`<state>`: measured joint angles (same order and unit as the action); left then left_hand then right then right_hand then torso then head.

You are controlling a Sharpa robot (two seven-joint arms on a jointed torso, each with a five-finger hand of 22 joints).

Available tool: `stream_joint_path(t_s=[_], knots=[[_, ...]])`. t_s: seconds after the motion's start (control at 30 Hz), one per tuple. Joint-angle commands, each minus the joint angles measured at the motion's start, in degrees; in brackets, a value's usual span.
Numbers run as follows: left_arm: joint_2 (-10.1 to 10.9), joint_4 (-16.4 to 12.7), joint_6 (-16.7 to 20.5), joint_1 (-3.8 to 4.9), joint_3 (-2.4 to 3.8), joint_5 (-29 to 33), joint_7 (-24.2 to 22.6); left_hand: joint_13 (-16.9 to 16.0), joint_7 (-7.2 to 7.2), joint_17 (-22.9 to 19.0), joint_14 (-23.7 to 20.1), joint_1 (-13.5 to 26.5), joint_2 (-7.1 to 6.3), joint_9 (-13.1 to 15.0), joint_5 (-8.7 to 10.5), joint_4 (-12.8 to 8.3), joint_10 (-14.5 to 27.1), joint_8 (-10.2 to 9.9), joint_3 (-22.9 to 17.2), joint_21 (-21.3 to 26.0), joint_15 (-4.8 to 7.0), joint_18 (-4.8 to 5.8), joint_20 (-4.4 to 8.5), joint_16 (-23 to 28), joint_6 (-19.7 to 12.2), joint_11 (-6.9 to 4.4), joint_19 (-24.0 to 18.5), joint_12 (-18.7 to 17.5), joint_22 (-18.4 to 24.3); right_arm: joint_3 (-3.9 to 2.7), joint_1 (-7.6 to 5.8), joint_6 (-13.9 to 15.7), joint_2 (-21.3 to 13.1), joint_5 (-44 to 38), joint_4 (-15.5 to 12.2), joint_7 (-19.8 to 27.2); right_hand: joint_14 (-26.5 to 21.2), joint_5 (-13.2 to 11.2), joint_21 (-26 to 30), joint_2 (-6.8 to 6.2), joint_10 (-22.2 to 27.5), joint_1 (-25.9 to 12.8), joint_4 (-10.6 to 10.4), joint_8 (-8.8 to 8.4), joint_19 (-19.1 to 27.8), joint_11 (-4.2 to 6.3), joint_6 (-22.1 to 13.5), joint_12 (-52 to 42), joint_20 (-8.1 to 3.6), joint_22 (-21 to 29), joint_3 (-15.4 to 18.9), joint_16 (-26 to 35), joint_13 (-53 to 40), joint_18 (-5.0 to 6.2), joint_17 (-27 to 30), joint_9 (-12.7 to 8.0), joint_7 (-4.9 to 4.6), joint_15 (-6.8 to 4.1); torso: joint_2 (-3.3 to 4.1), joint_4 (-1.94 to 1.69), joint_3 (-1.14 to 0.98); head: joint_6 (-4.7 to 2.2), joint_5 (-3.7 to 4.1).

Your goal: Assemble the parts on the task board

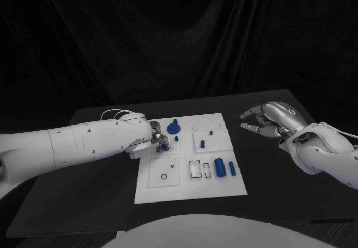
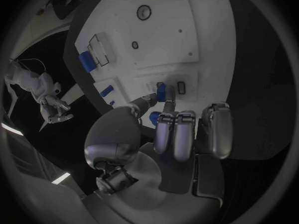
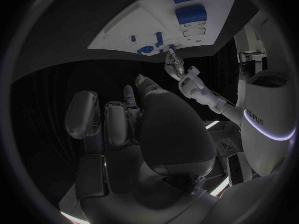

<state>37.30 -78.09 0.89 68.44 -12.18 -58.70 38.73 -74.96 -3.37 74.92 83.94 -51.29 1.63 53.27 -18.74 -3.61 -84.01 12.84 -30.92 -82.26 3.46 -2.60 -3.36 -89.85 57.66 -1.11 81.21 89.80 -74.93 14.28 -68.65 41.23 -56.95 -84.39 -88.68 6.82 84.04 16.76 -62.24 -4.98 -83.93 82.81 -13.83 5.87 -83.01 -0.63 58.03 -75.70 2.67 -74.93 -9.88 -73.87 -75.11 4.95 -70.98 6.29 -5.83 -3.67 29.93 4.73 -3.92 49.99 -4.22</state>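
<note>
- The board [image 1: 190, 194] lies in the middle of the black table [image 1: 89, 206].
- The left hand [image 1: 157, 137] is over the board's left part; its fingertips [image 2: 163, 95] pinch a small blue peg [image 1: 164, 147] that stands on the board.
- Just behind the hand stands a blue knob [image 1: 174, 127].
- A large blue cylinder [image 1: 220, 166] and a thinner blue pin [image 1: 232, 168] lie side by side near the board's right edge.
- The right hand [image 1: 270, 120] hovers off the board's right edge, above the table, fingers curled loosely and apart, holding nothing.
</note>
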Motion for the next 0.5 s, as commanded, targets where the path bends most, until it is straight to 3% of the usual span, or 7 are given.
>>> stream_joint_path(t_s=[0.03,0.5], knots=[[-0.12,-0.11,-0.83,-0.42,-0.16,0.25,-0.12,-15.04,0.15,15.08,6.06,0.31,0.44,-0.26,1.78,0.60,-5.99,-0.49,0.24,0.41,-0.34,-0.34,0.00,-0.15,0.59,0.48,-0.34,0.20,-6.93,-0.04,0.18,0.07,0.00,1.17,0.10,-0.94,2.69,0.27,0.37,0.03,0.23,0.44,0.05,-0.35,0.10,-0.14,0.52,0.43,0.20,-8.50,-0.40,0.03,-1.01,0.04,0.01,-0.09,-0.02,0.38,-0.03,0.07,0.04,0.01,-0.13],[-0.25,0.03,-0.55,-0.46,-0.16,0.25,-0.28,-15.04,0.15,15.08,6.06,0.53,0.69,-0.29,2.06,0.96,-5.99,-0.54,0.40,0.29,-0.32,-0.29,0.00,-0.15,0.83,0.47,-0.15,0.20,-7.10,-0.04,0.24,0.11,0.01,1.86,0.20,-0.65,2.66,0.70,0.48,0.07,0.54,0.71,0.23,-0.50,0.13,-0.13,0.57,1.29,0.19,-8.47,-0.68,0.12,-0.21,0.06,0.15,-0.17,-0.02,0.36,-0.02,0.10,0.09,0.01,-0.01]])
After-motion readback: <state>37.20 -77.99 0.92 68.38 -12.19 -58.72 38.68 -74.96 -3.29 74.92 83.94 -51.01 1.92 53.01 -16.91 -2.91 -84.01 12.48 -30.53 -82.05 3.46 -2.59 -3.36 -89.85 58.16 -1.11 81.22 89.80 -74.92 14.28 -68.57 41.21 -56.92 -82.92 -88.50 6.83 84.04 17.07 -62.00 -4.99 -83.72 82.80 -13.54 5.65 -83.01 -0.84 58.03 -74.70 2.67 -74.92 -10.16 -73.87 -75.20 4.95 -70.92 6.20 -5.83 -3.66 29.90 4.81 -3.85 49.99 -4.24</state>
